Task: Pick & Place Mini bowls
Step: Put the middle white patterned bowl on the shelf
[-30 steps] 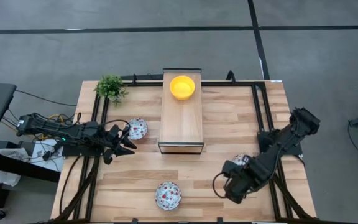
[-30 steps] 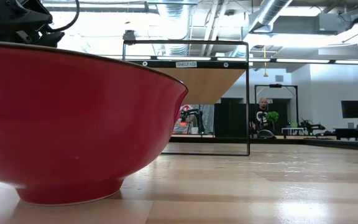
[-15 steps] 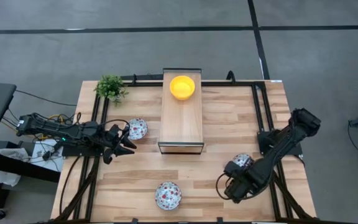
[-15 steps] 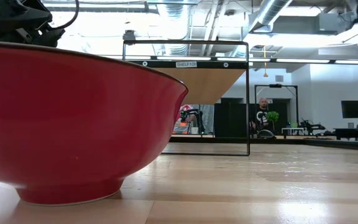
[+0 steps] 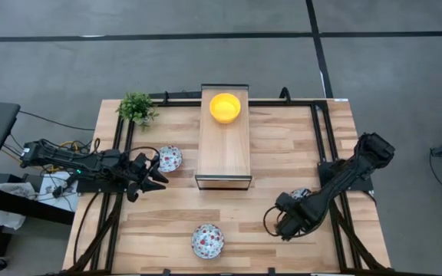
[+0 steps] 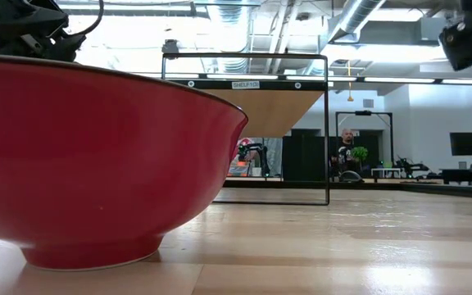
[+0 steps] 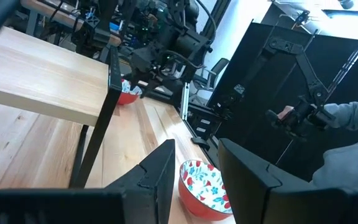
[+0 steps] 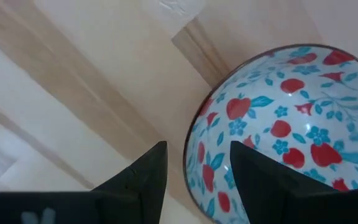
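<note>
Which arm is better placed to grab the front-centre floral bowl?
Probably right. The right tool is open, nearer the front-centre floral bowl. The left tool waits open at the bowl by the left edge.

The whole table is seen from straight above. The shelf is shared with the level, table-height view. Patterned bowls are viewed closely from both wrists.

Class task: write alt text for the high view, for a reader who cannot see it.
Two dark robot arms reach over a wooden table seen from above; the left claw sits open beside a floral bowl. A yellow bowl rests on a shelf, another floral bowl near the front edge, a plant at the far corner.
</note>
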